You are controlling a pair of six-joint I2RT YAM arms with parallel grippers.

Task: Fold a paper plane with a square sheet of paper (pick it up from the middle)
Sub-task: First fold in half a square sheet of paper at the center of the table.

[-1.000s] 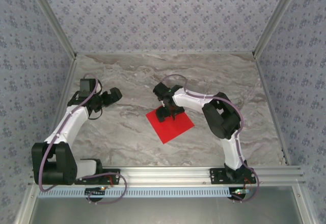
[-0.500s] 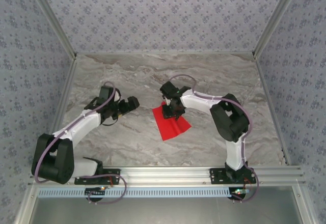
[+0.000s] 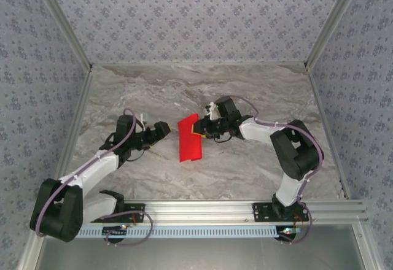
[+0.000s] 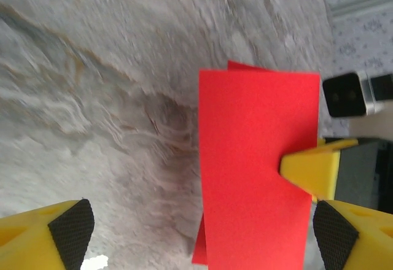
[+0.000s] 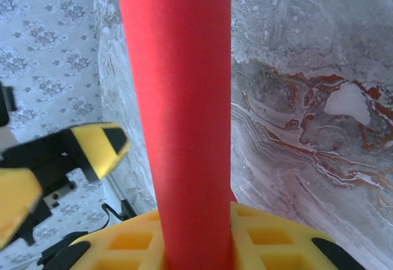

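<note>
The square sheet of paper (image 3: 188, 141) is bright red and bent over into a loose double layer, lifted off the marble table (image 3: 245, 92). My right gripper (image 3: 202, 130) is shut on its right edge near the middle. In the right wrist view the sheet (image 5: 184, 98) rises as a curved roll from between the yellow fingers of my right gripper (image 5: 196, 242). My left gripper (image 3: 163, 127) stands open just left of the sheet. In the left wrist view the sheet (image 4: 258, 172) hangs ahead of my left gripper (image 4: 202, 230), between its wide-apart pads (image 4: 70, 224). The paper plane is out of view.
The patterned enclosure walls (image 3: 196, 18) and the aluminium frame rails (image 3: 245, 208) bound the table. The right gripper's yellow finger (image 4: 313, 169) shows in the left wrist view. The left gripper's finger (image 5: 98, 150) shows in the right wrist view.
My right gripper shut on the sheet's middle, lifted it and swung it left and on edge, bending it double. My left arm reached right, up to the sheet.
</note>
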